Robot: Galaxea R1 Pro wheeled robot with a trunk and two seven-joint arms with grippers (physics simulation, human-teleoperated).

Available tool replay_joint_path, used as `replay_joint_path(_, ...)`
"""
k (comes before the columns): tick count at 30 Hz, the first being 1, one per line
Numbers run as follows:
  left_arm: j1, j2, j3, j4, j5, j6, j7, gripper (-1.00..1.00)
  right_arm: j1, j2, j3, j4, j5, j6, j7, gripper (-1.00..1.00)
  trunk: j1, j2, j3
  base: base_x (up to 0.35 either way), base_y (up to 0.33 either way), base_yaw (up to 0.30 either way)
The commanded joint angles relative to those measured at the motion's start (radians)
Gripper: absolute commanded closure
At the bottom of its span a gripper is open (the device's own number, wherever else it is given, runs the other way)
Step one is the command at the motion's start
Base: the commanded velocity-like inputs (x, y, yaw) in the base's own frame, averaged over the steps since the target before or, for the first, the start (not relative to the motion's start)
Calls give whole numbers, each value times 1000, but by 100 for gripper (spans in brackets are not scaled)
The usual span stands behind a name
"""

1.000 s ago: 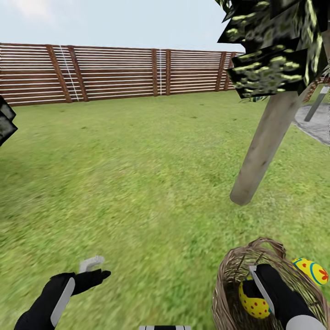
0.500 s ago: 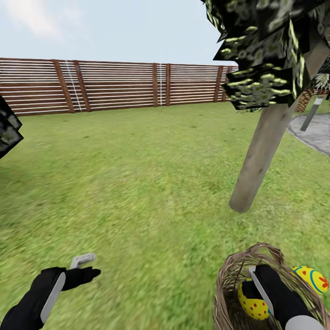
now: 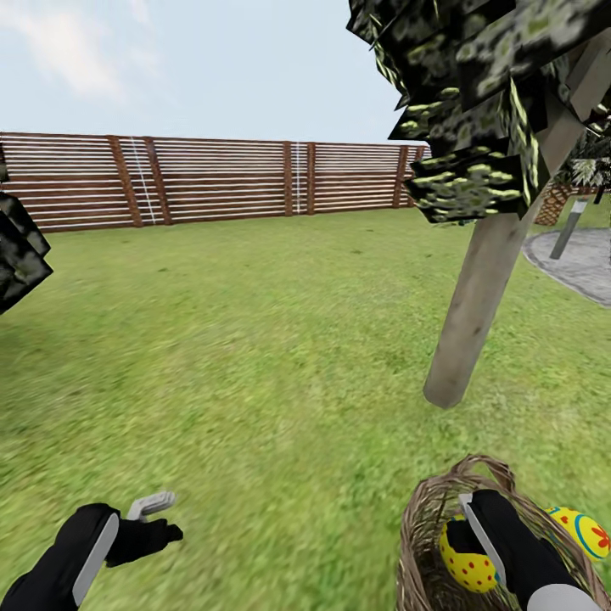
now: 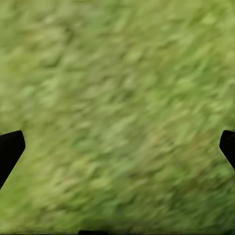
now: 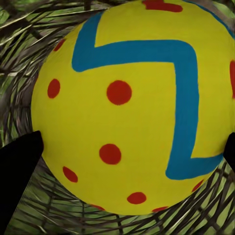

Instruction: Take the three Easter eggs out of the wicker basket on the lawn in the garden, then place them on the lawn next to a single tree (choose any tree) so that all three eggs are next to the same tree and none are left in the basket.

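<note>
- A yellow Easter egg [image 5: 132,105] with a blue zigzag band and red dots lies inside the wicker basket [image 3: 428,530], at the lower right of the head view, seen there as a yellow, red-dotted shape [image 3: 465,556] just beside the right arm.
- In the right wrist view the egg sits between the two dark fingertips [image 5: 19,166] of the right gripper [image 5: 132,161], one at either side of it; the fingers are apart, and whether they press the shell cannot be told.
- A second Easter egg [image 3: 585,533] shows at the basket's far right edge; it looks to be on or just past the rim, but which cannot be told. A third egg cannot be made out.
- The step in hand appears to be the first pick: the right gripper is down in the basket, astride an egg.
- The next move calls for closing squarely on the round, smooth shell, which may slip, then lifting clear of the woven wall.
- The tree [image 3: 475,314], with its pale straight trunk, stands on the lawn [image 3: 255,339] near the basket, a short carry away.
- The left gripper [image 3: 161,518] hangs over bare grass, fingers spread wide and holding nothing.
- A brown slatted fence [image 3: 221,178] closes the garden beyond.
</note>
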Motion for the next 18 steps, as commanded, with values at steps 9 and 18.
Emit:
replay_joint_path(9,1,-2,1,118,-4,-1,-2,-100,0,12,1,-1,3,6,0,100,-4,2,34,0,0,0)
replay_joint_path(18,1,-2,-3,116,-6,1,-4,-100,0,31,1,-1,6,6,-2,100,-6,3,53,0,0,0)
